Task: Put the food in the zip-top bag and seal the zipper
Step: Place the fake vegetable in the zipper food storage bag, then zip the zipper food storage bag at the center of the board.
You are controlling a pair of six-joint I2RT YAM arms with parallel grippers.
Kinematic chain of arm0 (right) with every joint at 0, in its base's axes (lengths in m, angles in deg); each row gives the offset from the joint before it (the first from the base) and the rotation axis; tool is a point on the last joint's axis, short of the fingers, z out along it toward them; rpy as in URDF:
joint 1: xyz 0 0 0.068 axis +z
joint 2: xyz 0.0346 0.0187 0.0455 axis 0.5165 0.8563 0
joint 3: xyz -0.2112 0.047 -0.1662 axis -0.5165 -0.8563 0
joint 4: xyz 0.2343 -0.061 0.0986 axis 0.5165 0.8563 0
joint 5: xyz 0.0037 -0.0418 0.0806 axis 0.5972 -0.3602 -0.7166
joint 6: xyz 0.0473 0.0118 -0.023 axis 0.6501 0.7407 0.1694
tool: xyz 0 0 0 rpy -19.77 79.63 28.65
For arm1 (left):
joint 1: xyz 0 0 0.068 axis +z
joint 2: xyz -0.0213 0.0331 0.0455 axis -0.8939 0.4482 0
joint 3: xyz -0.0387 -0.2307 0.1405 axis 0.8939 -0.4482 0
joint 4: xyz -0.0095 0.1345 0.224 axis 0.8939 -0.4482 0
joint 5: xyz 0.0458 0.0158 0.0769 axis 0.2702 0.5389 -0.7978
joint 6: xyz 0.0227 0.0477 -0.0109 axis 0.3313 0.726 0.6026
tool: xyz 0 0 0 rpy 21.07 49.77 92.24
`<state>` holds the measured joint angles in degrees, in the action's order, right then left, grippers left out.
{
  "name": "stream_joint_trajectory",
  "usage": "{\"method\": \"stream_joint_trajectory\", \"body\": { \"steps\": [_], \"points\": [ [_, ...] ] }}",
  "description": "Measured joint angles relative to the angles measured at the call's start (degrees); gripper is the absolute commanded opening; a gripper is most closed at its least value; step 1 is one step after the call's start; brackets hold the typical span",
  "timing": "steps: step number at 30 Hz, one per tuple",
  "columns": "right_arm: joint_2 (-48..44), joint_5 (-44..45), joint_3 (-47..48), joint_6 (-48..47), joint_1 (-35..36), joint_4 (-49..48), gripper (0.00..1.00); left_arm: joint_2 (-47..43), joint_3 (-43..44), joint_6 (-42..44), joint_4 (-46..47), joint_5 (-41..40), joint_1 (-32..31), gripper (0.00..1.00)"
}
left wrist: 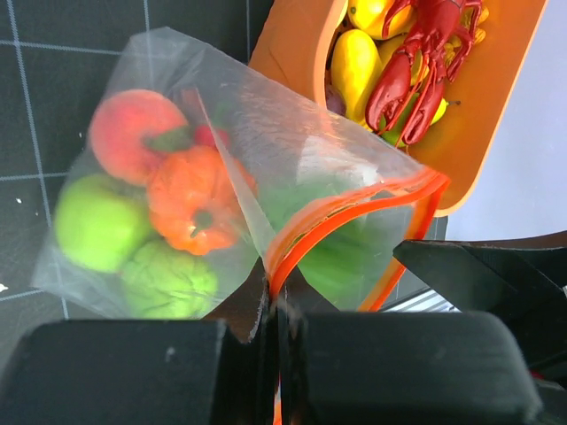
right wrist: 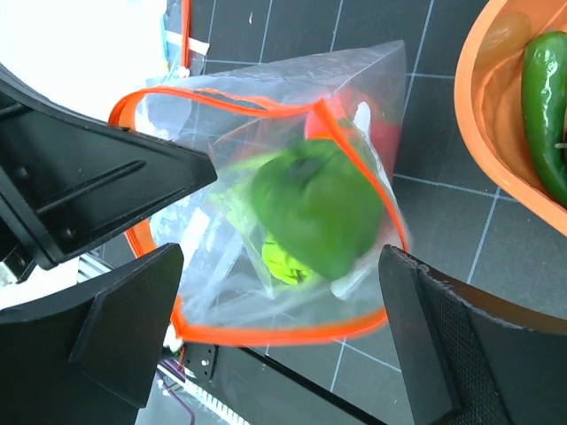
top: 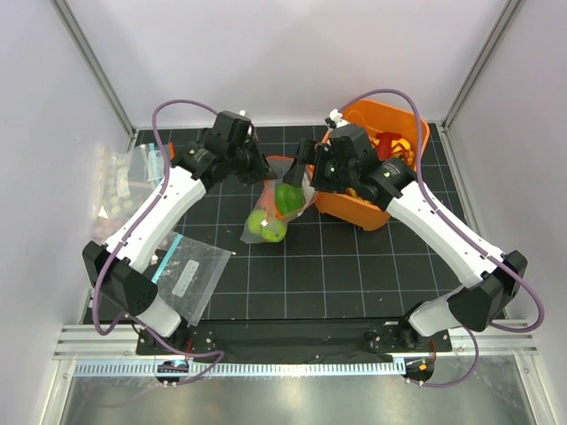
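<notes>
A: Where is the zip-top bag [top: 276, 211] seen from above?

B: It is held up over the black mat [top: 354, 257], between the two arms and just beside the orange bin [top: 354, 212]. Green shapes are made out inside it, and little more.

A: What is added by the left wrist view?

B: The left gripper [left wrist: 273, 323] is seen pressed together on the zipper [left wrist: 354, 205], at one corner of the mouth. Through the clear plastic a peach [left wrist: 133, 133], an orange pumpkin-like piece [left wrist: 195, 202] and a pale green fruit [left wrist: 93, 223] are shown. A red lobster [left wrist: 425, 57] and a yellow fruit [left wrist: 354, 62] are seen in the bin.

A: And by the right wrist view?

B: The mouth is looked into from above. The right gripper [right wrist: 282, 301] is spread wide, with one finger on either side of the mouth and nothing clamped. A dark green pepper [right wrist: 314, 208] is seen, blurred, inside the orange-red rim. A green chili [right wrist: 545, 115] is seen in the bin.

A: Can any writing be read?

B: A white label [top: 188, 276] is seen on a second clear bag [top: 208, 257], teal-edged, at the left of the mat. Its print is too small to be read.
</notes>
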<state>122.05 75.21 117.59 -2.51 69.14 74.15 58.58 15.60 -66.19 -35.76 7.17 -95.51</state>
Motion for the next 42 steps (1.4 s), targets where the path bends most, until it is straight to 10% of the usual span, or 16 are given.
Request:
{"method": "stream_joint_trajectory", "body": {
  "steps": [9,16,34,42],
  "points": [
    [-0.94,-0.2,0.63,-0.39,0.0,2.27,0.88,0.04,0.0,0.44,0.17,0.26,0.39,0.0],
    [-0.92,3.67,2.64,0.44,0.0,5.33,0.56,0.04,0.11,0.81,0.2,0.72,0.61,0.0],
    [3.39,6.95,3.61,0.85,0.0,9.09,0.43,0.04,0.96,3.34,0.42,0.87,1.97,0.01],
    [8.0,4.37,4.31,1.9,0.0,9.33,0.01,0.04,0.96,3.8,0.37,1.11,2.27,0.03]
  ]
}}
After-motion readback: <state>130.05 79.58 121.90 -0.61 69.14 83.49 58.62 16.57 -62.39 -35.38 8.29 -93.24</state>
